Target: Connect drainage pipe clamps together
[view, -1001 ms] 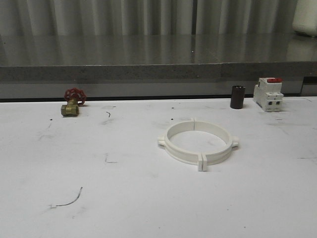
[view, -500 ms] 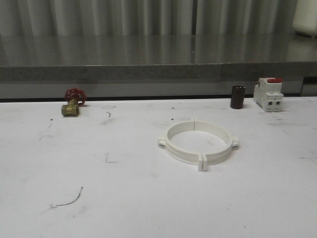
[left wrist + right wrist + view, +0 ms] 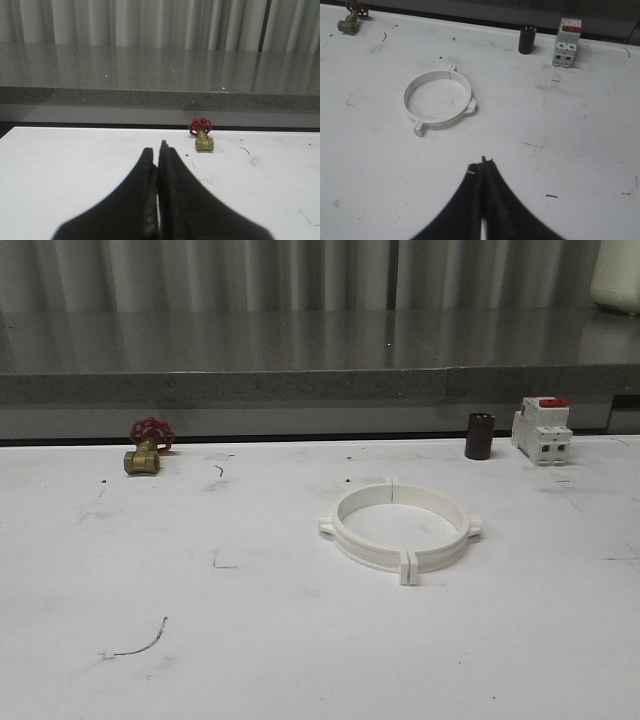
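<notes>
you have the drainage pipe clamps (image 3: 399,531) lying flat on the white table (image 3: 250,640), the two half-rings set end to end as one ring, tabs meeting at the near and far sides. take that ring as your landmark: the dark cylinder (image 3: 480,436) stands behind it and to the right, with the circuit breaker (image 3: 541,430) just to the right of the cylinder. the brass valve with the red handwheel (image 3: 146,446) sits well to the ring's left and behind it. your left gripper (image 3: 158,152) has its fingers pressed together, holding nothing, with the valve ahead of it. your right gripper (image 3: 482,165) also has its fingers together and empty, hanging apart from the ring on its near side.
</notes>
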